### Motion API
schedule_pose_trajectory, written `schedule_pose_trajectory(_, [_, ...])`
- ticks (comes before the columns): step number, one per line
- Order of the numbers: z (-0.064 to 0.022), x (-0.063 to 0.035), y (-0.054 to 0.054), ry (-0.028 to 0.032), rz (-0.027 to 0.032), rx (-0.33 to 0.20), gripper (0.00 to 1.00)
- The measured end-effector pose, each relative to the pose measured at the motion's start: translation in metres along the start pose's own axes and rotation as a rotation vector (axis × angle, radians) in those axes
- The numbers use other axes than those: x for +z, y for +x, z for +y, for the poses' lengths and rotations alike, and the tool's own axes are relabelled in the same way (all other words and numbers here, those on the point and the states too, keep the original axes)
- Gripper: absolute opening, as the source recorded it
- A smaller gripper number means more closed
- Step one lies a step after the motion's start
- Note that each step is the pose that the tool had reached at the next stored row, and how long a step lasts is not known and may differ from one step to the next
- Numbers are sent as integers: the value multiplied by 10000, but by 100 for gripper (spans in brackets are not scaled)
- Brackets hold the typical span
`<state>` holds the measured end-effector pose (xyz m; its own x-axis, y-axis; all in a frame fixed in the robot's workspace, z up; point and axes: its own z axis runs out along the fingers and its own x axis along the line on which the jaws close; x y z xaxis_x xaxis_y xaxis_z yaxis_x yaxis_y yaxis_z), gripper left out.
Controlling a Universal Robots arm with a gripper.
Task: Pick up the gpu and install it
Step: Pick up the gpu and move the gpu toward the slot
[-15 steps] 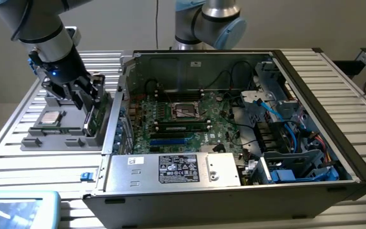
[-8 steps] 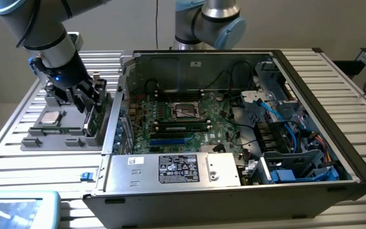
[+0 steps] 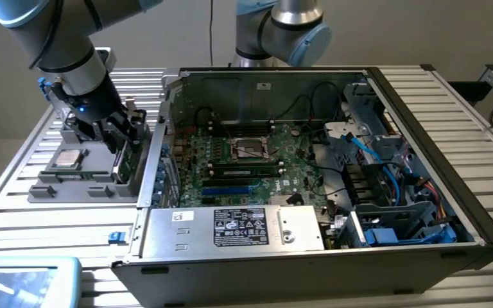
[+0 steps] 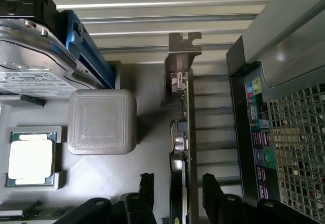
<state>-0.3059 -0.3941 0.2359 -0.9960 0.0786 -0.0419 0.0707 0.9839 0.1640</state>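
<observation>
In the exterior view my arm [image 3: 67, 58] came in from the exterior view's top edge, left of its middle, and bent so that the wrist pointed straight down over the grey holder tray [image 3: 49, 189], which sat on the slatted table [image 3: 24, 218] just beside the open computer case [image 3: 418, 160], on the exterior view's left of it. My gripper [image 3: 116, 138] hung low over the edge of the tray nearest the case, right above the gpu [image 3: 121, 165], which stood on edge in its slot there, a thin green strip between the tray and the case wall. A processor chip [image 3: 67, 158] lay flat on the tray further from the case, and the motherboard [image 3: 238, 160] lay exposed inside the case. In the wrist view my gripper [image 4: 179, 183] was spread wide, one black finger on either side of the gpu [image 4: 179, 142], whose edge ran away from me between them up to its silver bracket [image 4: 179, 56]. I could see a gap between each fingertip [image 4: 147, 183] and the card, so I held nothing. The hard drive [image 4: 30, 51], a square grey block [image 4: 101, 122] and the processor chip [image 4: 30, 158] sat on one side of the card, the ported back of the case [image 4: 259, 132] on the other.
</observation>
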Motion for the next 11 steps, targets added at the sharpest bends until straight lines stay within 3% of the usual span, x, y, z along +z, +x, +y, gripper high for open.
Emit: schedule_pose_trajectory(11, [-12, 78, 2, 23, -42, 257, 52])
